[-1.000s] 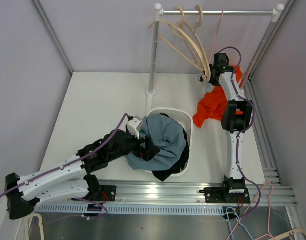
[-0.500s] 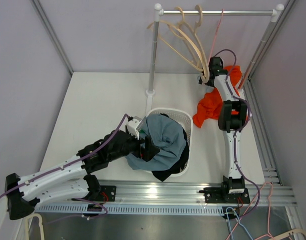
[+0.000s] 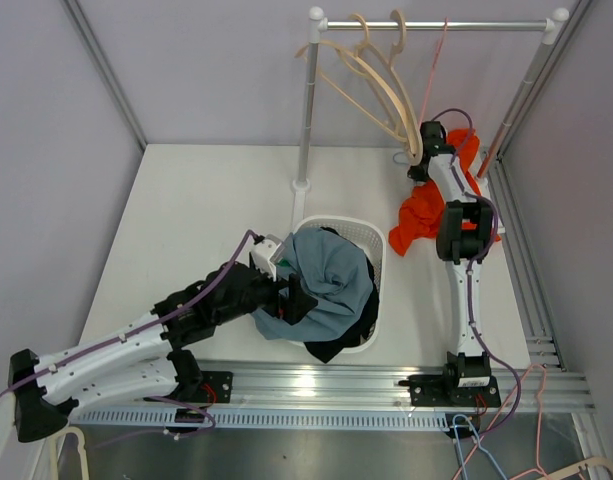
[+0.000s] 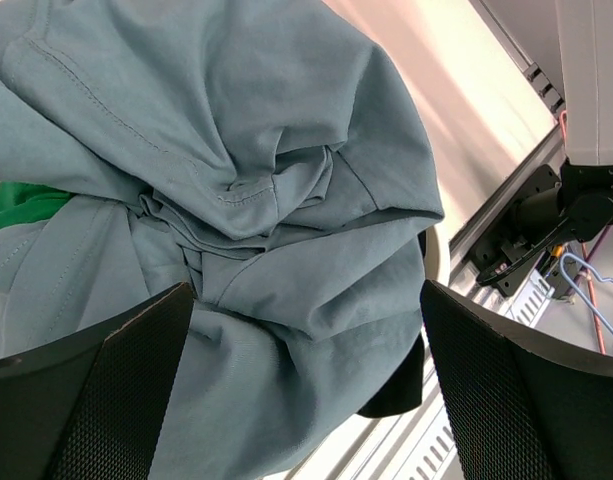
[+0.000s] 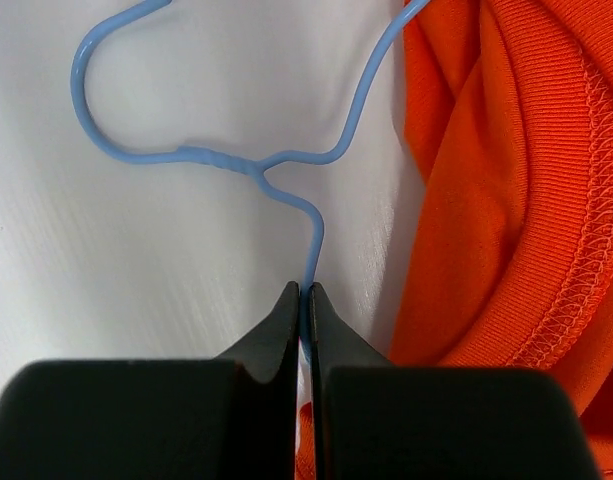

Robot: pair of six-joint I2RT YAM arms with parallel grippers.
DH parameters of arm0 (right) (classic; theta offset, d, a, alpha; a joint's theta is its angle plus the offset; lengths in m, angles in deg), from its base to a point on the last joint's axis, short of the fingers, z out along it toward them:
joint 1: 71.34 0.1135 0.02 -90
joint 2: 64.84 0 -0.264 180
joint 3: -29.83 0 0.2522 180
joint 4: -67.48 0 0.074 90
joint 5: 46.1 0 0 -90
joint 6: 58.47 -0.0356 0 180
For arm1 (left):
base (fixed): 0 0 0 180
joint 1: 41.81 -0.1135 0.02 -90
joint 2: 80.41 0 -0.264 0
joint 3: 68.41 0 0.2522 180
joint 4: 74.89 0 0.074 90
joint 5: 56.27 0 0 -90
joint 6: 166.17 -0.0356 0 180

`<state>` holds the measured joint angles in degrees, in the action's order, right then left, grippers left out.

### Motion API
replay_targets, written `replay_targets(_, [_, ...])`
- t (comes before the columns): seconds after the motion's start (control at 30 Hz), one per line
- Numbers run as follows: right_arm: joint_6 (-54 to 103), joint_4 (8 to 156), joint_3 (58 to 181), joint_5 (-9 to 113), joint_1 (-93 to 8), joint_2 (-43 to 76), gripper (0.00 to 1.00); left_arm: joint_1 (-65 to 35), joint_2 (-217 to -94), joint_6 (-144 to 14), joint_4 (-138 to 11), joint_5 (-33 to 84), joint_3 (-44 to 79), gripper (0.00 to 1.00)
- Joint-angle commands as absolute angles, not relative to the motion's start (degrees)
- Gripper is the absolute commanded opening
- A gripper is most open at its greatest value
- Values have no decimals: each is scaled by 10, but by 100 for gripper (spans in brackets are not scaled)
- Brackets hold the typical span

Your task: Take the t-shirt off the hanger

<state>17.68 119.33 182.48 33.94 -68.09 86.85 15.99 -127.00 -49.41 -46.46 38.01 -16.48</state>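
At the top view's upper right, the right pincer [image 5: 306, 292] is clamping fully closed on the blue hanger [image 5: 201, 155] beside the orange t-shirt [image 5: 506, 200] on the desk [image 5: 136, 280], needing a slow, steady pull to slip fabric free, while the left pincer [image 4: 306, 300] is gaping empty.

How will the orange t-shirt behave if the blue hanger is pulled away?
The orange t-shirt lies in soft folds, so it is probably floppy and would drag and bunch. Its ribbed knit may cling to the thin blue hanger, which the shut right gripper pinches.
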Motion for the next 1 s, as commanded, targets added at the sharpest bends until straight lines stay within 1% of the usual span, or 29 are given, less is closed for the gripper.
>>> replay_targets(0.0, [172, 1196, 1843, 361, -686, 854, 0, 154, -1258, -498, -473, 380, -169, 99])
replay_targets(0.1, [159, 1198, 1826, 397, -694, 832, 0, 154, -1253, -499, -472, 381, -170, 100])
replay_targets(0.17, [148, 1182, 1791, 429, -699, 784, 0, 154, -1251, -498, -470, 380, -170, 100])
replay_targets(0.2, [140, 1166, 1732, 459, -708, 761, 0, 153, -1250, -497, -469, 380, -171, 99])
replay_targets(0.23, [113, 1120, 1694, 491, -712, 735, 0, 154, -1249, -496, -468, 380, -171, 100])
replay_targets(0.27, [97, 1094, 1655, 526, -731, 682, 0, 154, -1247, -496, -468, 380, -171, 100])
replay_targets(0.3, [83, 1071, 1589, 575, -738, 657, 0, 154, -1246, -496, -468, 381, -171, 99])
replay_targets(0.33, [71, 1043, 1565, 585, -746, 632, 0, 154, -1245, -495, -467, 381, -172, 100])
replay_targets(0.37, [72, 1037, 1544, 587, -745, 589, 0, 153, -1244, -495, -467, 381, -172, 100])
replay_targets(0.47, [79, 1030, 1485, 595, -742, 532, 0, 153, -1238, -494, -466, 380, -172, 100])
replay_targets(0.5, [77, 1023, 1470, 608, -743, 495, 0, 154, -1235, -494, -466, 380, -174, 100])
replay_targets(0.57, [74, 1015, 1415, 609, -747, 457, 0, 154, -1235, -497, -466, 380, -175, 99])
replay_targets(0.7, [46, 975, 1309, 611, -764, 329, 0, 164, -1250, -515, -441, 391, -157, 99])
replay_targets(0.97, [16, 944, 1150, 634, -800, 181, 0, 181, -1249, -528, -442, 400, -143, 99])
